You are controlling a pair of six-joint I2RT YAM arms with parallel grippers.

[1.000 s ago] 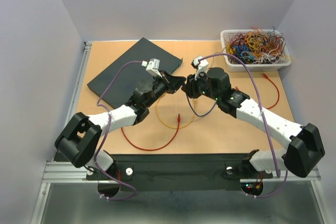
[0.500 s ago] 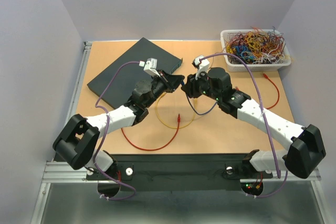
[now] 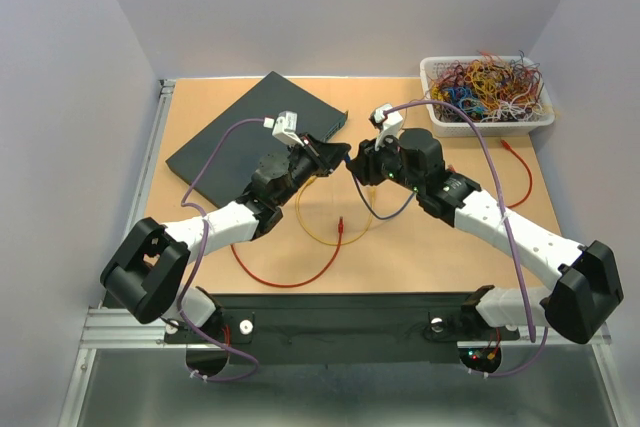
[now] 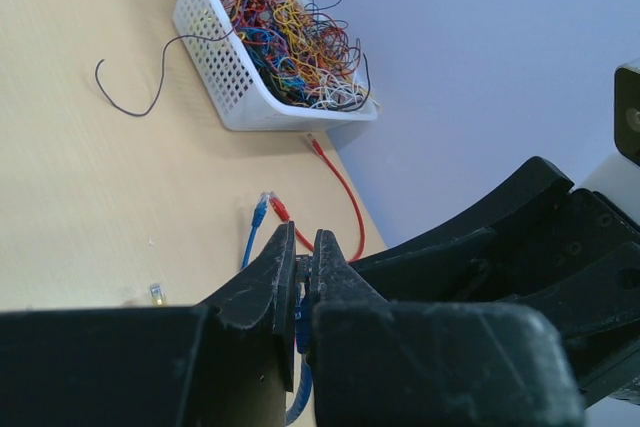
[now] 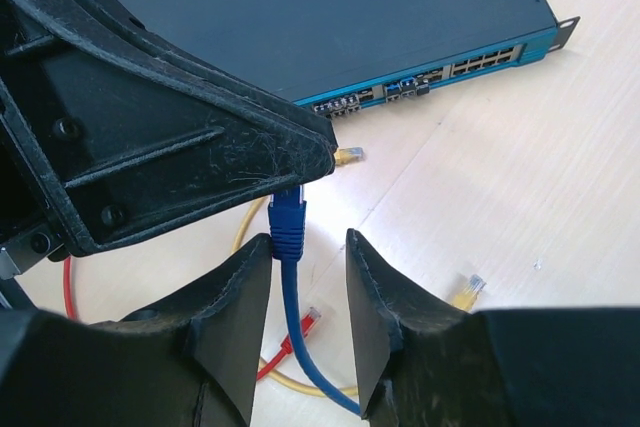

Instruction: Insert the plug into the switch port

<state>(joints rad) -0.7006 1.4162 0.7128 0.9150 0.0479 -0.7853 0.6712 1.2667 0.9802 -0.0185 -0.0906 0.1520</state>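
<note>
The blue plug point(image 5: 288, 222) hangs in the air between the two arms, its tip pinched in my left gripper point(image 4: 305, 247), which is shut on it. My right gripper point(image 5: 308, 245) is open around the plug's boot, which rests against the left finger point(image 5: 245, 292) with a clear gap to the right finger. The plug's blue cable point(image 3: 385, 212) droops to the table. In the top view both grippers, left point(image 3: 345, 159) and right point(image 3: 357, 167), meet just right of the dark teal switch point(image 3: 250, 132). Its row of switch ports point(image 5: 480, 55) faces me.
A white mesh basket point(image 3: 487, 97) of coloured wires stands at the back right. A yellow cable point(image 3: 320, 222) and red cables point(image 3: 290, 277) lie below the grippers. Another red cable point(image 3: 525, 172) and a blue plug point(image 4: 258, 212) lie nearer the basket.
My right gripper's jaws have spread apart and let go of the blue plug. My left gripper stays shut on it and has barely moved.
</note>
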